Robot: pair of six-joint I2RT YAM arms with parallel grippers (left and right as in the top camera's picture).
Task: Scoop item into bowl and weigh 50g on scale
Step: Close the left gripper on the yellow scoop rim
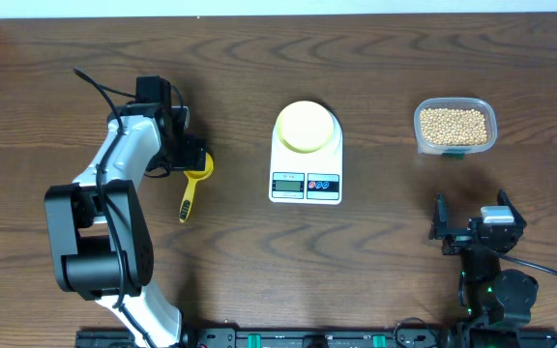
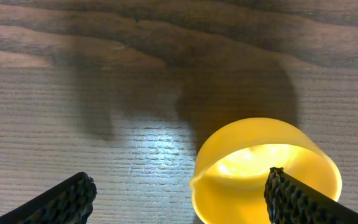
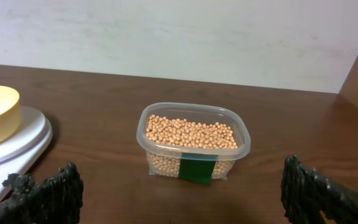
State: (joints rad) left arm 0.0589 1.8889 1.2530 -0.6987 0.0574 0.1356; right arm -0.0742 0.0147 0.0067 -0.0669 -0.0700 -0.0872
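From overhead, a white flat rectangular digital scale (image 1: 306, 184) sits mid-table on the dark brown wood-grain table (image 1: 375, 261). A small round pale yellow-green bowl (image 1: 306, 126) stands on the far part of the scale. Toward the far right corner, a clear rounded-rectangular plastic tub (image 1: 492, 126) holds small round beige-tan beans (image 1: 453, 126). Left of the scale lies a yellow plastic scoop (image 1: 190, 193), its handle pointing to the near edge. The left pincer (image 1: 190, 155) hangs over its cup. The right pincer (image 1: 472, 215) hovers by the near right edge, its fingers apart.

In the left wrist view the pincer's black ridged fingers (image 2: 61, 202) are spread wide and grip nothing; one overlaps the rim of the scoop's cup.

In the right wrist view the right pincer's fingers (image 3: 48, 193) also stand wide apart and hold nothing. The tub, bearing a dark green label (image 3: 197, 169), lies ahead between them, with the scale and bowl at far left.
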